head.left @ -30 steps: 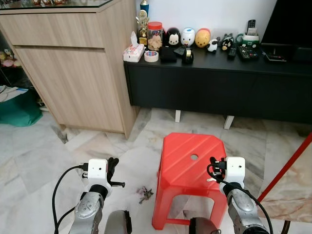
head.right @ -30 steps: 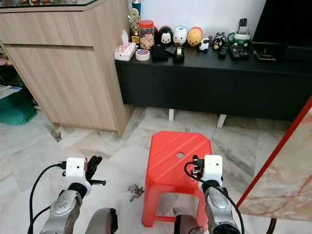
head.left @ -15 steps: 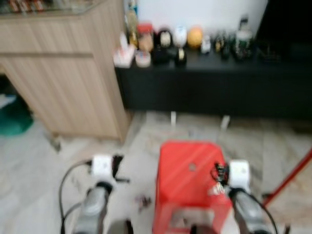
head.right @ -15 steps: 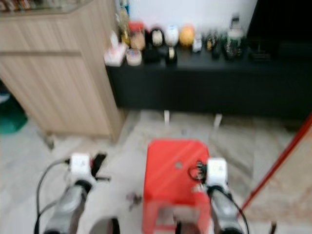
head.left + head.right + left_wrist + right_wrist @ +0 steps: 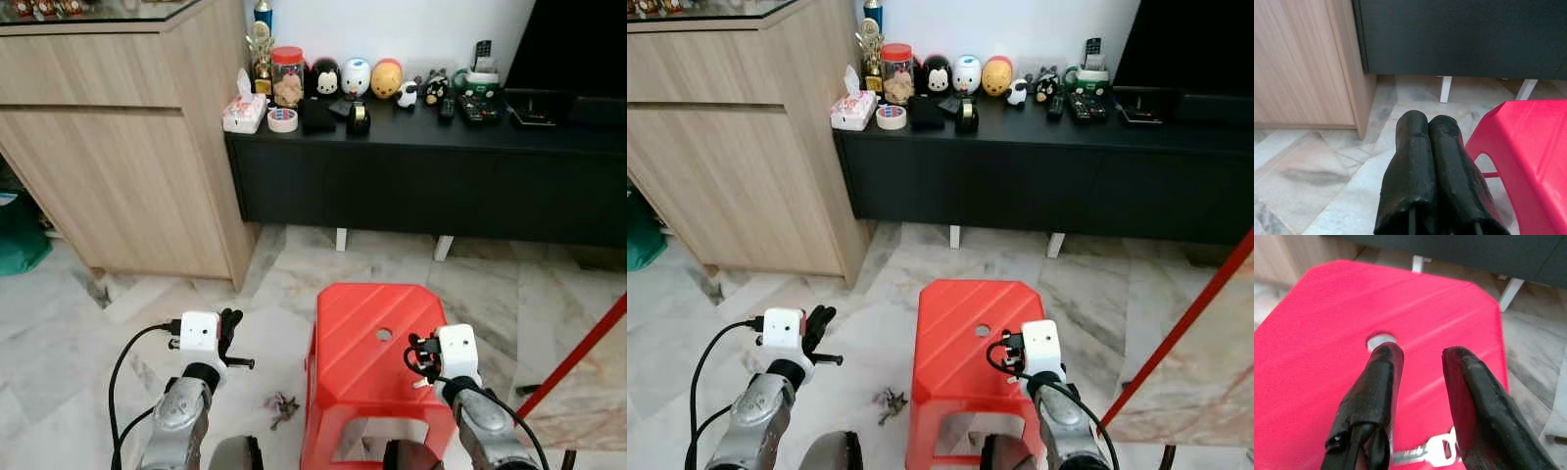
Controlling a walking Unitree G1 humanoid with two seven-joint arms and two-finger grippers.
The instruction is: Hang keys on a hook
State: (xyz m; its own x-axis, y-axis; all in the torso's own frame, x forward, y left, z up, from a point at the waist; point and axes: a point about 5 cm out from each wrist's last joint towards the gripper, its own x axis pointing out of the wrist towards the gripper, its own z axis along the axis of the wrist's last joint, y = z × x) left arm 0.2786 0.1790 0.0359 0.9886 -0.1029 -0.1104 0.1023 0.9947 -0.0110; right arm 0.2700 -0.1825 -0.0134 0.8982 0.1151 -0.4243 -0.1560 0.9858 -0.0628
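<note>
1. Red moulded plastic stool: smooth, glossy, ridged top.
2. Pale veined marble floor: polished, reflective.
3. Light wood-grain cabinet: matt.
4. Low black counter: smooth, satin.
5. Small silver metal key: shiny.

Keys on floor, left of stool

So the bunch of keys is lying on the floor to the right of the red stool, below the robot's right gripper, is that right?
Not quite. The keys lie on the floor to the left of the red stool, near the left gripper, as the left eye view shows. The right gripper is over the stool top.
</note>
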